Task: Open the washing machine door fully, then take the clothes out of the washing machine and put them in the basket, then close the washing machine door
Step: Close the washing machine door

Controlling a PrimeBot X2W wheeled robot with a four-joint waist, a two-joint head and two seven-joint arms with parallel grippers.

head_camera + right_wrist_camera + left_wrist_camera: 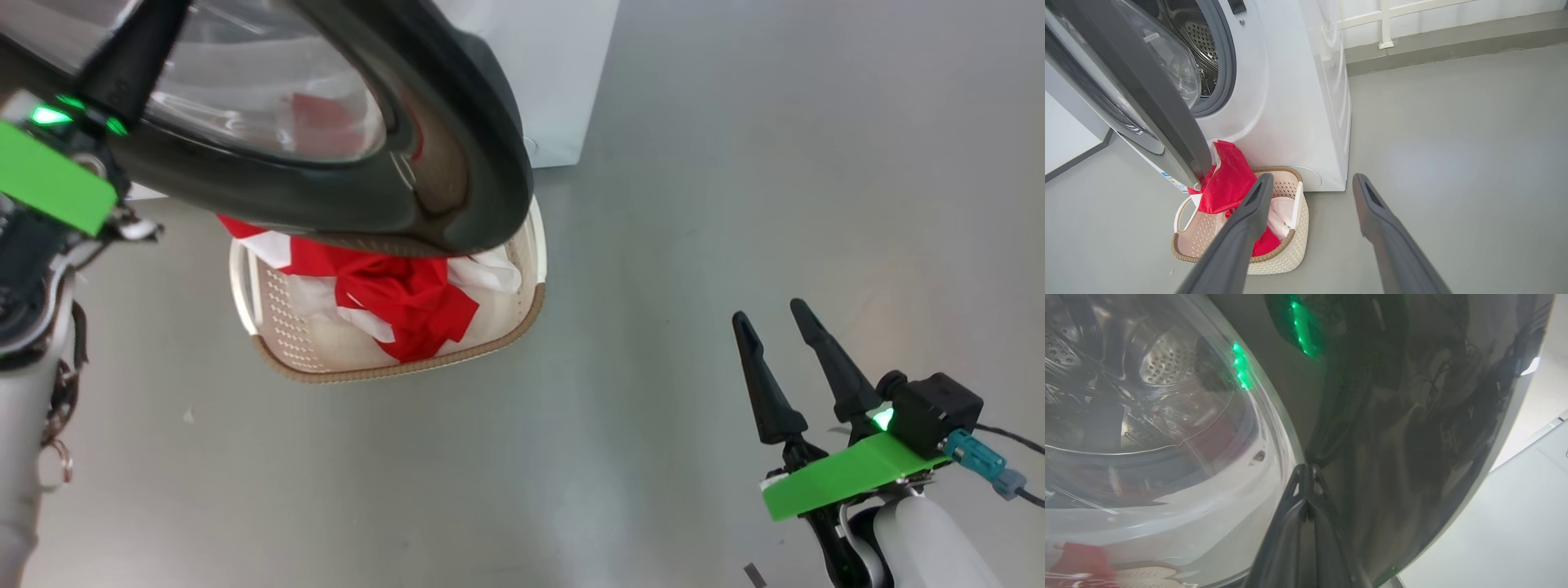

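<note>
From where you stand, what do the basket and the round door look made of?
The basket: matte cream plastic by its look, punched with holes, brown woven-look rim. The washing machine door: glossy black rim, likely plastic, showing reflections; clear bulging window, probably glass.

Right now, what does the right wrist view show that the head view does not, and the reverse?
Right wrist view, not head view: the steel drum behind the open washing machine door, and the basket's white handle. Head view, not right wrist view: the left hand up against the door's black rim. Both: the basket on the floor holding the red clothes, the white washing machine, and the open right hand.
</note>
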